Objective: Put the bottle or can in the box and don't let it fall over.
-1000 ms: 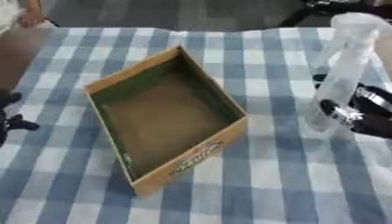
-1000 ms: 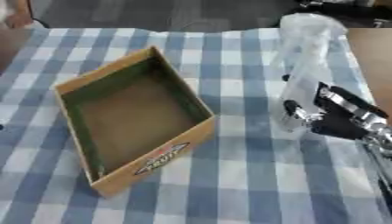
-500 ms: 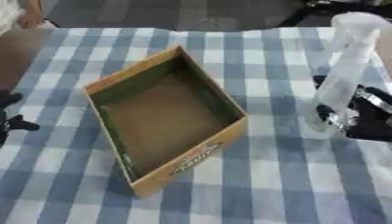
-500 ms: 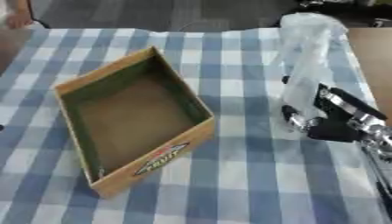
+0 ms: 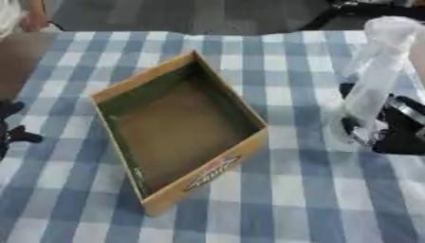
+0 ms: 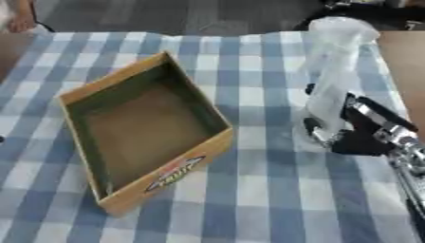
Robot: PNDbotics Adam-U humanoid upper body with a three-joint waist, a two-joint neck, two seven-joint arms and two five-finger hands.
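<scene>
A clear plastic spray bottle (image 6: 332,80) stands upright on the checked cloth at the right, to the right of the box. My right hand (image 6: 358,133) comes in from the right with its fingers curled round the bottle's lower part. The open cardboard box (image 5: 179,130) with a green inside lies empty at the middle, set askew. My left hand (image 5: 10,128) shows only as dark fingers at the left edge, away from the box.
A blue and white checked cloth (image 5: 291,209) covers the table. A person's hand (image 5: 33,19) shows at the far left corner, off the cloth. Bare wood of the table shows at the right edge (image 6: 407,61).
The right hand has closed in a little more round the bottle's base. Bottle and box stay where they were.
</scene>
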